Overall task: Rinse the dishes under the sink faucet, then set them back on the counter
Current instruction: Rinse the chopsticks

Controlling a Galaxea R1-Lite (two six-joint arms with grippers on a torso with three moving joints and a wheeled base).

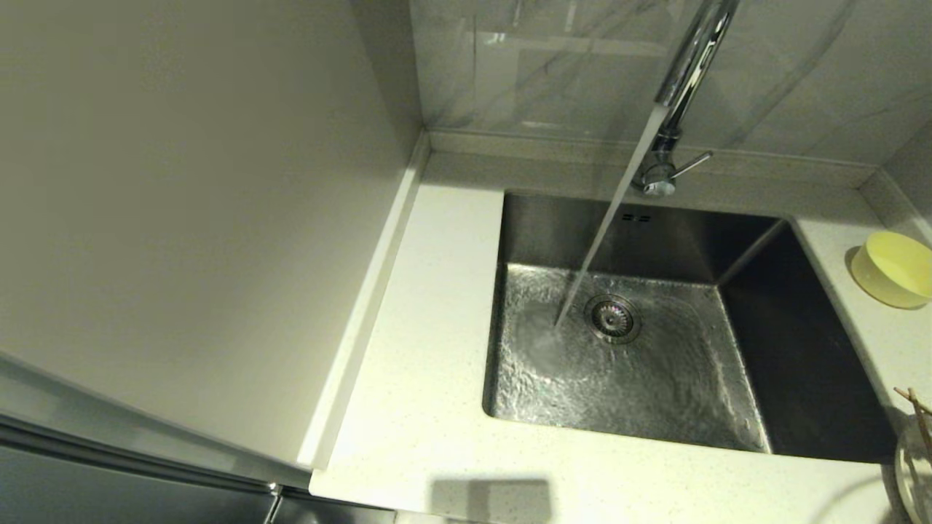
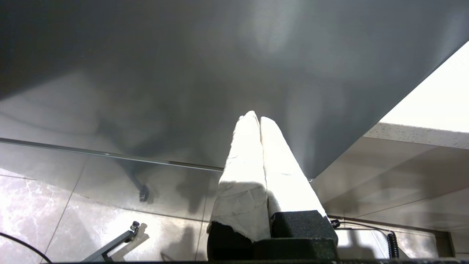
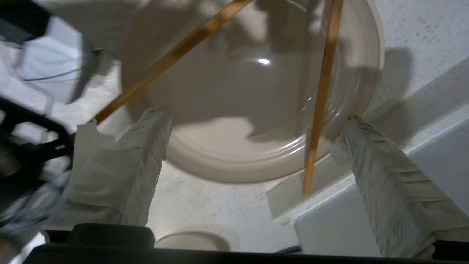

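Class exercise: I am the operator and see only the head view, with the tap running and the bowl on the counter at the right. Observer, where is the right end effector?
Observer: The right end effector is open, poised over the near rim of the plate.
Operator: And the chopsticks?
Observer: Both chopsticks lie across that plate, one tip overhanging its rim.
Operator: The left arm?
Observer: The left end effector is shut and empty, parked beside a dark cabinet front, above counter level.
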